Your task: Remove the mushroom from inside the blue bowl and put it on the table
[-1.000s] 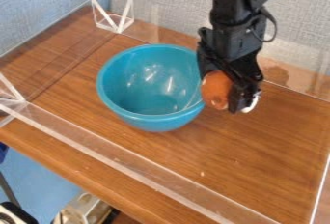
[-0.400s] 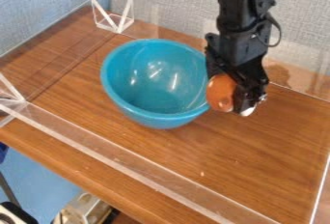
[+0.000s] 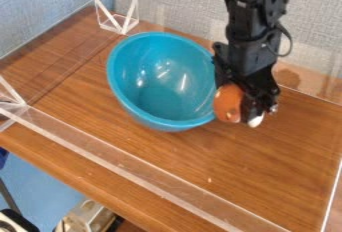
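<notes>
The blue bowl [image 3: 154, 76] sits left of centre on the wooden table [image 3: 267, 171], and its inside shows nothing in it. My gripper [image 3: 238, 106] points straight down just outside the bowl's right rim, low over the table. Its dark fingers are shut on the mushroom [image 3: 230, 102]. The orange-brown cap shows between them, with a bit of the cream stem at the lower right. The mushroom hangs at or just above the tabletop; I cannot see whether it touches. The gripper body is very close to the bowl's rim.
Clear acrylic walls [image 3: 160, 166] edge the table along the front, left and back. White wire brackets [image 3: 118, 18] stand at the back left corner and another [image 3: 11, 98] at the left edge. Open wood lies right of and in front of the gripper.
The gripper has shifted slightly right and down with the mushroom. The bowl's rim has risen in the picture, and the bowl now looks tipped a little toward the camera.
</notes>
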`<control>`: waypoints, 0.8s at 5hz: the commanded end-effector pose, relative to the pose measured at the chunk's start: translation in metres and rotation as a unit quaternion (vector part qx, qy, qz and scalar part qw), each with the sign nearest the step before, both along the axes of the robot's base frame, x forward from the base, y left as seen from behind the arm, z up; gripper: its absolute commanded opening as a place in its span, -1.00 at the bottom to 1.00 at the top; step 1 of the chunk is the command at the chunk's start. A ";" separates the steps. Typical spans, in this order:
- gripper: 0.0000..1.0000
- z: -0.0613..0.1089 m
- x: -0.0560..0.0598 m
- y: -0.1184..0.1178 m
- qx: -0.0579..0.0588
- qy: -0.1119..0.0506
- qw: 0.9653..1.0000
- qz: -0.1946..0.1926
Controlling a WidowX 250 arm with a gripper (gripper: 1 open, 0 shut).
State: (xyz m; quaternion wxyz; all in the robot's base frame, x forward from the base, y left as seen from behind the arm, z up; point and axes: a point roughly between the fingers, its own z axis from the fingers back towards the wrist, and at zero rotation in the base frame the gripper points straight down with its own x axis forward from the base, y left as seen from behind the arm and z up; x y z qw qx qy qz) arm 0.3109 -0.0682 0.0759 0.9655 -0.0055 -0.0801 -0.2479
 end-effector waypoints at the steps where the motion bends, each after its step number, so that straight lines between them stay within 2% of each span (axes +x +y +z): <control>1: -1.00 0.016 -0.003 -0.011 -0.010 -0.025 1.000 0.003; 2: 1.00 0.014 0.002 -0.011 -0.008 -0.022 1.000 0.002; 4: 1.00 0.005 0.012 -0.010 0.001 -0.017 1.000 -0.006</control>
